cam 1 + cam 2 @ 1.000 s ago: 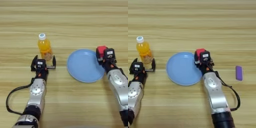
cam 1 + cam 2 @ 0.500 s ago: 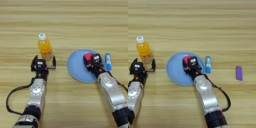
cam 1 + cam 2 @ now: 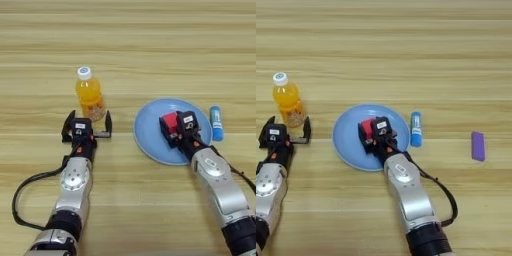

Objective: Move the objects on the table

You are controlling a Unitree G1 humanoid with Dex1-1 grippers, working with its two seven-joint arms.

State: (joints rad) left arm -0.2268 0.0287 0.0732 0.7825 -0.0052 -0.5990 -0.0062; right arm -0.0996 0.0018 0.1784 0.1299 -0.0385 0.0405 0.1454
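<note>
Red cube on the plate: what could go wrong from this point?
1. The right claw is letting go of the red cube on the blue plate; if the claw catches it, the cube may tumble off.
2. The blue tube lies just right of the plate, so a wide withdrawal of that arm could knock it.
3. The open left claw is close to the bottle; a careless advance might tip it.

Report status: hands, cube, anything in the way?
Right hand letting go of red cube, on blue plate. Left hand open, just short of orange bottle. Blue tube beside plate, clear.
</note>
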